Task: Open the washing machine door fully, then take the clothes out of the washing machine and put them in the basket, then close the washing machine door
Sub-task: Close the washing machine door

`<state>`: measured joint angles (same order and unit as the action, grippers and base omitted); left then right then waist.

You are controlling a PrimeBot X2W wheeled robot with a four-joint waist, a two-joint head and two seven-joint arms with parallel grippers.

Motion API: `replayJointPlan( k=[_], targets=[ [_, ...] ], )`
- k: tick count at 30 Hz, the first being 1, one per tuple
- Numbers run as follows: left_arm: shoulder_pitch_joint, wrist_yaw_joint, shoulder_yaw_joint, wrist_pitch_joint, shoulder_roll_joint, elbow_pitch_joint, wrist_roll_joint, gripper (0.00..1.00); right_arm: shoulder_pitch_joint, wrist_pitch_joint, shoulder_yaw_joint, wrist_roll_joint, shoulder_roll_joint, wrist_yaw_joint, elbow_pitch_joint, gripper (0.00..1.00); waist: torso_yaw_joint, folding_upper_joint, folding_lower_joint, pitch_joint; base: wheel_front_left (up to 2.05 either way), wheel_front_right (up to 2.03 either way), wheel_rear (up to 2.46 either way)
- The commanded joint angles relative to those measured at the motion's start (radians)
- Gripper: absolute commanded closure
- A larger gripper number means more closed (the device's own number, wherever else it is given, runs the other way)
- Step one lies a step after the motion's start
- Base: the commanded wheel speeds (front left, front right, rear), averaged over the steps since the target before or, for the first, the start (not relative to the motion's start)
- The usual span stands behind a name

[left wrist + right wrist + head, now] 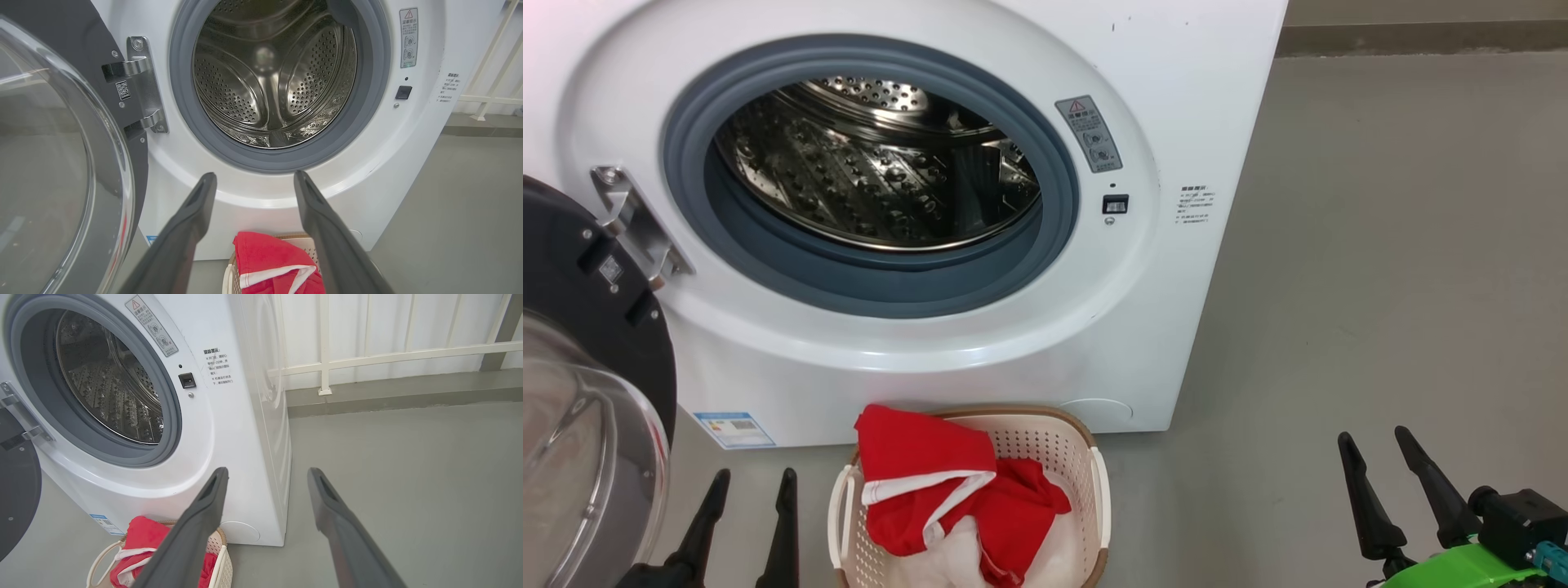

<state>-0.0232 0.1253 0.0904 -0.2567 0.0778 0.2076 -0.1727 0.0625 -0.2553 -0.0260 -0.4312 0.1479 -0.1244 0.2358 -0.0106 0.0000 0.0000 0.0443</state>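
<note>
Left gripper and right gripper gape empty; your door looks stiff and hinged, so push its black rim, not the slippery glass.

The head view looks steeply down at the front of the washing machine and the basket just before it. The left wrist view faces straight into the drum from close by; the right wrist view (further right) takes the front obliquely. All three share drum and basket.

Laundry area: washing machine, basket, bare grey floor.
</note>
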Motion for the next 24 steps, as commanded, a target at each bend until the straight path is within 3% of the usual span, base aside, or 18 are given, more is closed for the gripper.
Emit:
replayJointPlan(
  k=[1, 17, 24],
  targets=[
    [0.014, 0.005, 0.029, -0.005, 0.010, -0.029, 0.004, 0.00, -0.019, -0.006, -0.016, 0.001, 0.014, -0.006, -0.026, 0.00, 0.000, 0.0000, 0.0000, 0.000, -0.84, 0.84, 0.00],
    [0.009, 0.005, 0.034, -0.005, 0.003, -0.045, -0.005, 0.00, -0.019, -0.006, -0.009, 0.004, 0.012, -0.006, -0.031, 0.00, 0.010, 0.0000, 0.0000, 0.008, -1.63, 1.63, 0.00],
    [0.012, 0.005, 0.029, -0.005, 0.003, -0.050, -0.008, 0.00, -0.024, -0.006, -0.008, 0.007, 0.011, -0.006, -0.033, 0.00, 0.014, 0.0000, 0.0000, 0.014, -0.85, 0.85, 0.00]
  ],
)
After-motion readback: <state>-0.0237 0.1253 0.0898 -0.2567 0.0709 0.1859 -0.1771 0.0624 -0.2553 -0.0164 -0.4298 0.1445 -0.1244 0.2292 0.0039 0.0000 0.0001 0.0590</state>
